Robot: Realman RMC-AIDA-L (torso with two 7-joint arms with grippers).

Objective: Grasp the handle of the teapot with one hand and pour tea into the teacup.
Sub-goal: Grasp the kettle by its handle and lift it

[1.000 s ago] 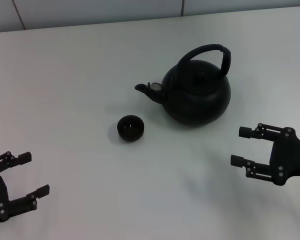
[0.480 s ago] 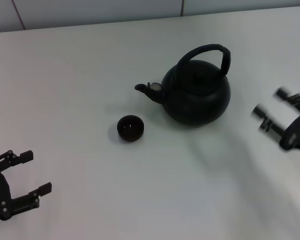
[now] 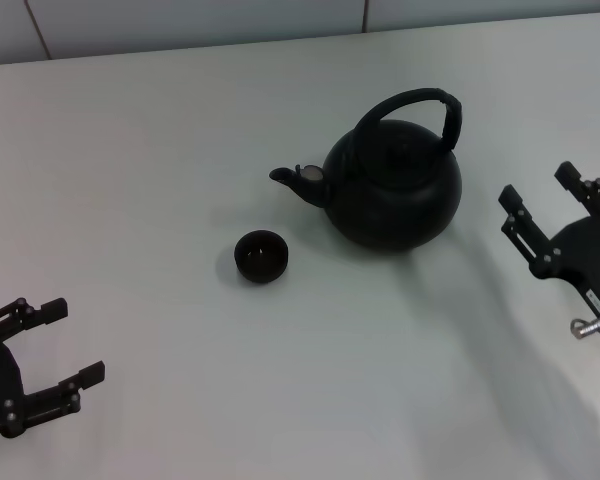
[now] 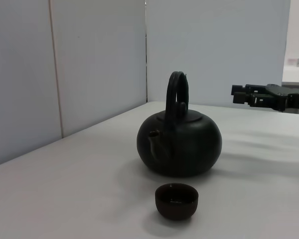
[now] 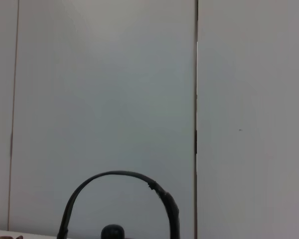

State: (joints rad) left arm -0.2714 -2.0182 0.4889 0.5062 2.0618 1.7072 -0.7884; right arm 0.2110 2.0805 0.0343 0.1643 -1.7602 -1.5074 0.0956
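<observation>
The matte-black teapot point(image 3: 395, 187) stands on the white table with its spout toward the left. Its arched handle point(image 3: 420, 103) stands upright over the lid. The small black teacup point(image 3: 260, 255) sits just left of and in front of the spout. My right gripper point(image 3: 545, 197) is open, raised to the right of the teapot, apart from it, fingers pointing to the far side. My left gripper point(image 3: 60, 340) is open at the near left, far from both. The left wrist view shows teapot point(image 4: 179, 144), handle point(image 4: 177, 97), teacup point(image 4: 176, 200) and the right gripper point(image 4: 239, 94). The right wrist view shows the handle and the lid knob.
The white table point(image 3: 160, 170) stretches around the teapot and teacup. A pale panelled wall point(image 3: 180, 20) runs along the table's far edge.
My right gripper has swung from fingers pointing left to fingers pointing away. The left gripper, teapot and teacup have not moved.
</observation>
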